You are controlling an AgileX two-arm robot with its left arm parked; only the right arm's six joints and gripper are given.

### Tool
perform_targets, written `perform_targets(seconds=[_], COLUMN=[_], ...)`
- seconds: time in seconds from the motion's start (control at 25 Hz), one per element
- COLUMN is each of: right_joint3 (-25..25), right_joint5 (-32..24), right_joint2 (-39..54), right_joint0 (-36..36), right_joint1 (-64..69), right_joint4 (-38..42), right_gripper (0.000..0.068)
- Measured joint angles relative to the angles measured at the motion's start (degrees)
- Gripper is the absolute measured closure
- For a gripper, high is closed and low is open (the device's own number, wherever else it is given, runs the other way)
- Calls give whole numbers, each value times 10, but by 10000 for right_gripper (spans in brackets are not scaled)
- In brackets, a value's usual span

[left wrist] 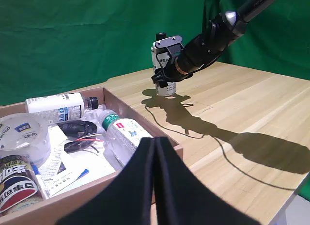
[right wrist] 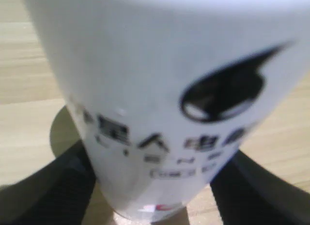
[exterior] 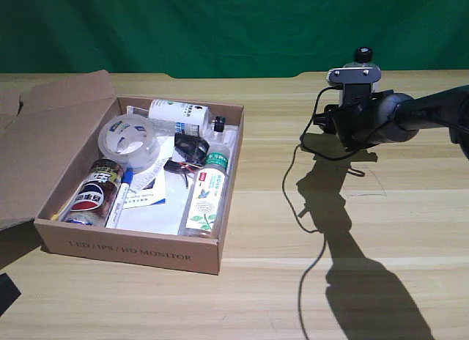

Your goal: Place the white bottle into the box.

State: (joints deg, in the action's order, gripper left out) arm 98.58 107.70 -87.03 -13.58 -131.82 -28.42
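Note:
The white bottle (right wrist: 160, 89) fills the right wrist view, with dark text and a black mark on its label. My right gripper (exterior: 346, 126) holds it at the table's back right, a black finger (right wrist: 58, 191) pressed on each side. In the exterior view only its black cap (exterior: 363, 54) and a bit of its white top show above the wrist camera mount. In the left wrist view the bottle (left wrist: 166, 90) is upright, its base at or just over the wood. The brown cardboard box (exterior: 132, 248) lies open at the exterior view's left, well apart from the bottle.
The box holds a tape roll (exterior: 128, 141), a cola can (exterior: 91, 193), a clear green-capped bottle (exterior: 205, 193), another white bottle (exterior: 179, 116) and tangled wires (exterior: 187, 158). Its lid flap (exterior: 44, 135) lies open to the left. The shadow of a thin cable (exterior: 299, 197) trails over the table.

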Motion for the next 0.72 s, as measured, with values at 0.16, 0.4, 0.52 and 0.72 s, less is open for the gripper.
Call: perform_targets(seconds=[0.16,0.4,0.52,0.72], right_joint3=[-24,-93,-172,-230], right_joint5=[-82,-174,-235,-335], right_joint2=[4,4,4,4], right_joint0=[-34,-90,-130,-243], right_joint1=[42,136,188,245], right_joint4=[1,-19,-32,-38], right_gripper=[169,169,169,169])
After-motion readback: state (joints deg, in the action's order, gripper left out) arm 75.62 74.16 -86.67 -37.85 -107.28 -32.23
